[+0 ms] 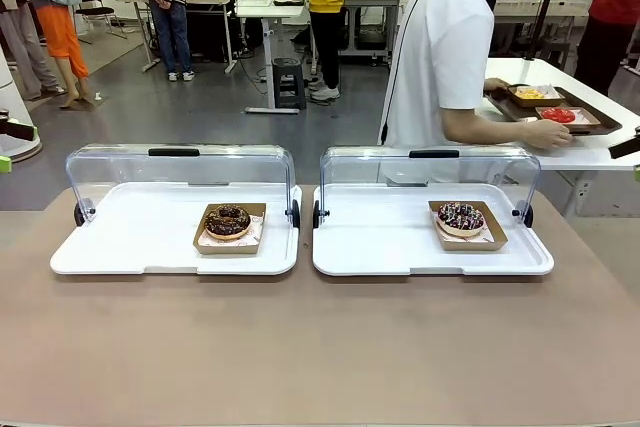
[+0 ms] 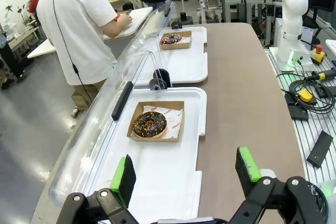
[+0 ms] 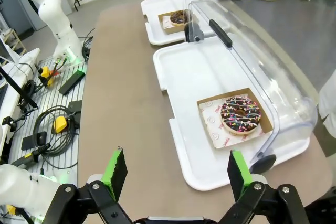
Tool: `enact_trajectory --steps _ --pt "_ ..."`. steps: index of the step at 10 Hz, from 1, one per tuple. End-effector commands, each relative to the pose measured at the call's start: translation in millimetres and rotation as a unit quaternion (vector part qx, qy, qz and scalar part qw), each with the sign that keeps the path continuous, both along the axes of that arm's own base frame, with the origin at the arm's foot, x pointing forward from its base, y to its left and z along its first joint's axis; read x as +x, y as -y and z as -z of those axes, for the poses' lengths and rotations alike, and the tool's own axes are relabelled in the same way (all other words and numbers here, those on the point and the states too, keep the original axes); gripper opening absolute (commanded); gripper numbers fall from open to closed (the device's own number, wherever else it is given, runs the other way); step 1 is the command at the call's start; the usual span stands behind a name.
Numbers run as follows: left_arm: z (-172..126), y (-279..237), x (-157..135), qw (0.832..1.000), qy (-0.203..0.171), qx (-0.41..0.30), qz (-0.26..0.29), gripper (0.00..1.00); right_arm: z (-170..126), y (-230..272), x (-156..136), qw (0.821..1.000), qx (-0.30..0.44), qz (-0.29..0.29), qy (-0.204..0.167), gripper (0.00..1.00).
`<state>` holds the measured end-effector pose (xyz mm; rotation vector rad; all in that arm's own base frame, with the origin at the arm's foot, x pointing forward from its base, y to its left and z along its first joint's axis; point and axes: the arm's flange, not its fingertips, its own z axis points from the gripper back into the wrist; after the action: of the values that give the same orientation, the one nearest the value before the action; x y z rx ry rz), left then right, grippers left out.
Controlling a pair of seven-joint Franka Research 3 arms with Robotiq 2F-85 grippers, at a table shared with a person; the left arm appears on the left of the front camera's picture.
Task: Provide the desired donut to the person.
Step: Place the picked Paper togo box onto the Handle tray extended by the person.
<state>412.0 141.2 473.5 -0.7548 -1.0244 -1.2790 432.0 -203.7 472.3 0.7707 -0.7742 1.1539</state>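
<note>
On brown table (image 1: 320,347): two white trays (image 1: 150,237), each with donut (image 1: 228,220) in paper box. Left gripper (image 2: 186,174) and right gripper (image 3: 173,171) fingers wide, holding nothing. Person (image 1: 440,57) turned away.

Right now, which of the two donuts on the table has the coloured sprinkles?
The donut in the right tray, on the robot's right side: chocolate icing with white stripes and multicoloured sprinkles. The donut in the left tray is dark chocolate with small brownish bits.
</note>
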Motion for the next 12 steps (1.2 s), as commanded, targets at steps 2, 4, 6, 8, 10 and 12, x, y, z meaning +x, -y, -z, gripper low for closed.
enact_trajectory --steps 2,4,6,8,10,12 --pt "-1.3 -0.3 -0.6 1.0 0.006 -0.009 -0.001 1.0 0.9 -0.6 0.2 1.0 0.001 -0.001 -0.001 1.0" --pt "-1.3 -0.3 -0.6 1.0 0.006 -0.009 -0.001 1.0 0.9 -0.6 0.2 1.0 0.001 -0.001 -0.001 1.0" --pt "-1.3 -0.3 -0.6 1.0 0.006 -0.009 -0.001 1.0 0.9 -0.6 0.2 1.0 0.001 -0.001 -0.001 1.0" --pt "-1.3 -0.3 -0.6 1.0 0.006 -0.009 -0.001 1.0 0.9 -0.6 0.2 1.0 0.001 -0.001 -0.001 1.0" --pt "-1.3 -0.3 -0.6 1.0 0.006 -0.009 -0.001 1.0 0.9 -0.6 0.2 1.0 0.001 -0.001 -0.001 1.0" --pt "-1.3 -0.3 -0.6 1.0 0.006 -0.009 -0.001 1.0 0.9 -0.6 0.2 1.0 0.001 -0.001 -0.001 1.0"
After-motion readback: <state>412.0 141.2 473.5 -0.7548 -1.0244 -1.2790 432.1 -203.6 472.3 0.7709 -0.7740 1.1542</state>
